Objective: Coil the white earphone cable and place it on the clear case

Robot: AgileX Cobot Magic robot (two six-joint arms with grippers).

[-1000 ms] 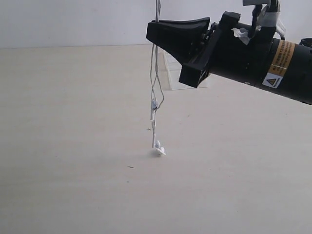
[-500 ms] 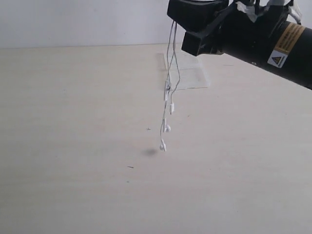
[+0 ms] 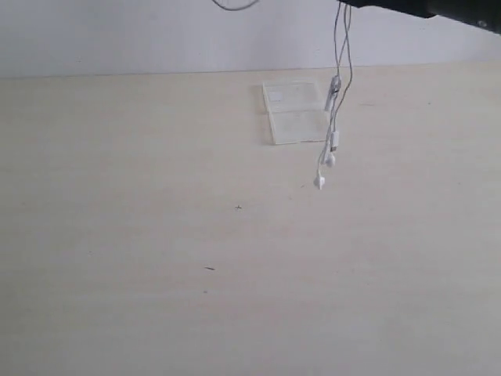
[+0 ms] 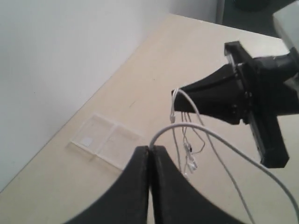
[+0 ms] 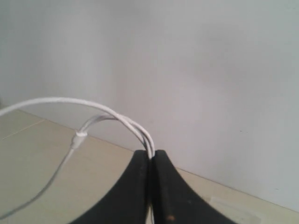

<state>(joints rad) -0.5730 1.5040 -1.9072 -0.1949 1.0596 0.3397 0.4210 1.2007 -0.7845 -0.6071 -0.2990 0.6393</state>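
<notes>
The white earphone cable (image 3: 338, 78) hangs in several strands from the top of the exterior view, its earbuds (image 3: 319, 182) dangling above the table beside the clear case's near right corner. The clear case (image 3: 296, 113) lies flat on the table near the back wall. My left gripper (image 4: 150, 148) is shut on one cable strand (image 4: 196, 128), which arcs over to my right gripper (image 4: 176, 92). My right gripper (image 5: 150, 153) is shut on two or three strands of the cable (image 5: 107, 109) held high in the air. The clear case (image 4: 105, 140) lies below both grippers.
A pale wooden table (image 3: 156, 258) runs back to a white wall (image 3: 117, 31). Only a black sliver of the right arm (image 3: 438, 6) shows at the exterior view's top edge. A loop of cable (image 3: 235, 6) crosses the top edge.
The right gripper has risen and moved right, nearly out of the exterior view. The cable went with it: the earbuds left the table and now hang beside the case.
</notes>
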